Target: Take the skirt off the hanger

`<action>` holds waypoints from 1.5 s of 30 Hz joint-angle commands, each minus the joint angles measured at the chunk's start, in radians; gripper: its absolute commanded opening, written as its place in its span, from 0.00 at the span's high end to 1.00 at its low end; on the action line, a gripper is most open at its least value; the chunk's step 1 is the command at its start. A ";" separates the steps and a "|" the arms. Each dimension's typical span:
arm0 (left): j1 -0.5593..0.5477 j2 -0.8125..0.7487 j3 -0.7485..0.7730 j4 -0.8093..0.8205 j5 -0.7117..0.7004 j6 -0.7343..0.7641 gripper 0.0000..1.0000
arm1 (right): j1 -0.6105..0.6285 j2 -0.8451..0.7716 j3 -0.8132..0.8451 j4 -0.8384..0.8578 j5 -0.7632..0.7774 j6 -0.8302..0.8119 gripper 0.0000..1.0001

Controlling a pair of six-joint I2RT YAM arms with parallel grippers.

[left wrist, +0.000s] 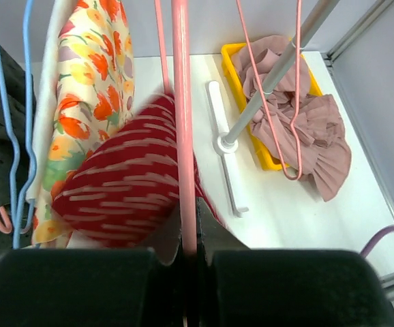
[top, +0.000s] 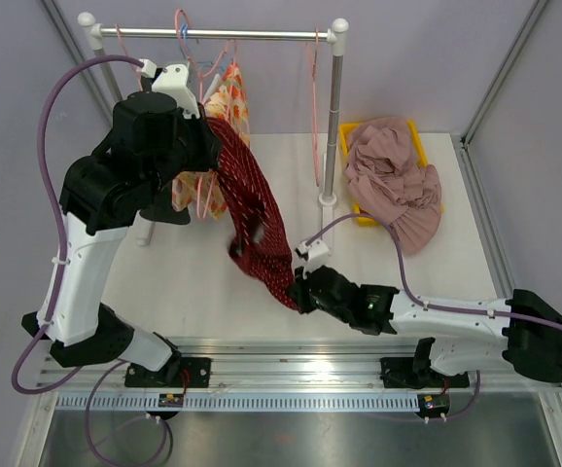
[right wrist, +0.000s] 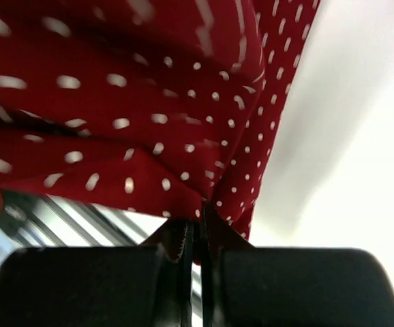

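bright, even light | soft shadows | glare on rail [top: 325, 369] | skirt [right wrist: 135, 116] motion-blurred close up

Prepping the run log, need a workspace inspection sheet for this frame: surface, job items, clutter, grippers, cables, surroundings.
Surface: white table; no spills or loose small items seen.
Job's things: red dotted skirt draped over the pink hanger and stretched down toward the near edge of the table.
Clutter: floral garment hanging on the rack; yellow bin holding mauve garments.
Grippers: left gripper fingers shut on the pink hanger; right gripper fingers shut on the skirt's lower edge.
Cables: purple cable loops off the left arm, apart from the cloth.
Surroundings: grey walls; nothing else seen.
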 commanded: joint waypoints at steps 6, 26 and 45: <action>0.002 -0.019 0.048 0.236 -0.070 0.050 1.00 | 0.079 -0.039 0.051 -0.093 0.201 0.098 1.00; -0.002 -0.166 -0.377 0.349 0.037 -0.005 1.00 | -0.160 -0.090 0.870 -0.295 0.533 -0.710 1.00; -0.002 -0.028 -0.308 0.387 0.094 0.043 1.00 | -0.947 0.653 1.479 -0.375 0.339 -0.533 0.94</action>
